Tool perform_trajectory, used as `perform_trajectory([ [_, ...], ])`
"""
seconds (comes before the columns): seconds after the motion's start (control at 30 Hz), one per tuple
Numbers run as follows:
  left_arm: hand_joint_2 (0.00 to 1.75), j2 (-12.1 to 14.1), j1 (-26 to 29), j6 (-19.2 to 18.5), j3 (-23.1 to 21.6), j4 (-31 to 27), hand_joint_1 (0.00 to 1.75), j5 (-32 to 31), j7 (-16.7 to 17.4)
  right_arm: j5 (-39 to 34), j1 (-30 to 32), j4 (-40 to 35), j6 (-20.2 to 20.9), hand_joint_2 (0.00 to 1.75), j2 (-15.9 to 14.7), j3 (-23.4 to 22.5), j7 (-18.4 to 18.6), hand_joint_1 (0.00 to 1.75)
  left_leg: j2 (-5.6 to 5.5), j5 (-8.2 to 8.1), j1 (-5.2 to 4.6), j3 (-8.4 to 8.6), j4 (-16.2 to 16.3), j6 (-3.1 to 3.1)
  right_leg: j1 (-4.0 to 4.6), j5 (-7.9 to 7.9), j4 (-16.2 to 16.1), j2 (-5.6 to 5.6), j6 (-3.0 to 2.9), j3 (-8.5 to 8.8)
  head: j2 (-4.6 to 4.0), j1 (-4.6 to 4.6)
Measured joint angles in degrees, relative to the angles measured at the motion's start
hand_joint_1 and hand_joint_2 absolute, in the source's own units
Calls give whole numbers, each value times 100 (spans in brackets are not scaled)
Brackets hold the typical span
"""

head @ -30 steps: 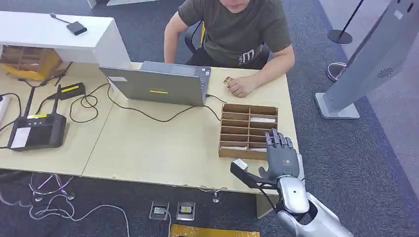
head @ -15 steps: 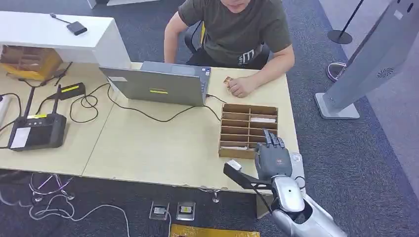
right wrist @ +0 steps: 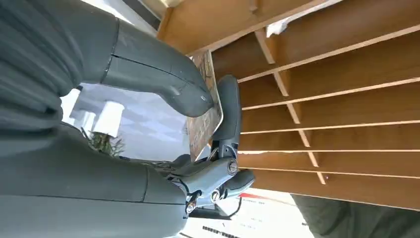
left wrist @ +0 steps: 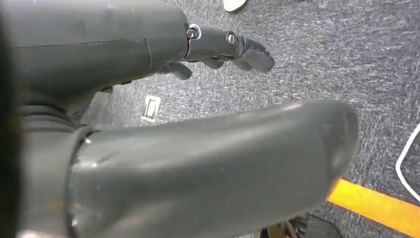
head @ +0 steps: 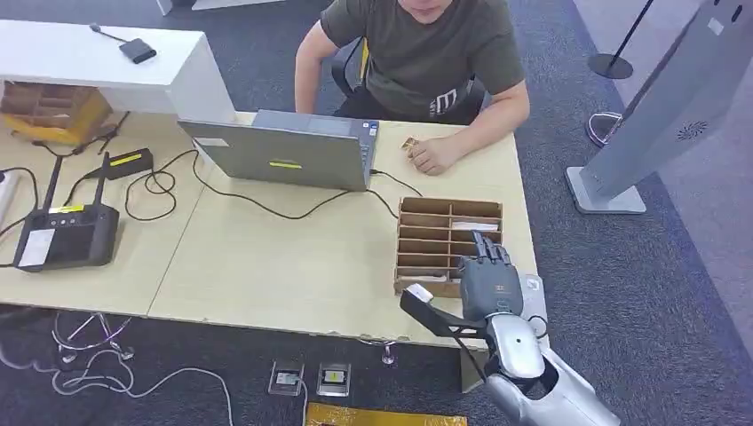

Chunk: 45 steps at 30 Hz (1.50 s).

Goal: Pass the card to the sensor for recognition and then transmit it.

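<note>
Your right hand (head: 491, 282) pinches a card (right wrist: 205, 111) over the wooden divider tray (head: 435, 232) at the bench's (head: 266, 257) five o'clock corner; your left hand (left wrist: 218, 47) hangs released.

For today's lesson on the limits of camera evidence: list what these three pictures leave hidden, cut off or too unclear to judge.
- Card print: right wrist view, thumb and finger of the right hand cover much of it; unreadable.
- Near slots of the wooden organizer: head view, hidden behind the right hand.
- Small item by the person's hand: head view, too small to identify.
- Left hand: left wrist view, cover hides its palm.
</note>
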Motion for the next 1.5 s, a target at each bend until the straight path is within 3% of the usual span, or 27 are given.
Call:
perform_trajectory([
  [0.27,0,15,1,26,-2,0,0,-31,55,17,-7,127,-96,175,0,-13,-79,175,0,0,0,0,0,0,0,0,0,-1,0,1,0,0],
  [0.53,0,9,0,140,-5,0,0,-57,55,717,-331,53,-241,175,46,-11,6,175,1,2,0,1,0,-1,0,1,1,0,0,1,0,0],
  [0.87,0,48,6,-100,-5,0,0,-422,37,1628,-990,-1373,680,175,-44,-185,24,175,5,2,0,4,1,-2,0,1,1,3,0,0,0,0],
  [1.2,0,70,7,-247,-5,0,0,-638,2,980,-1296,-2146,909,175,-267,-282,153,175,5,2,0,4,1,-2,0,1,0,3,0,1,0,0],
  [1.5,0,72,4,-190,-2,0,0,-732,-122,444,-1319,-1576,398,175,-256,-271,129,175,3,2,0,-1,0,-2,0,1,2,0,0,2,0,0],
])
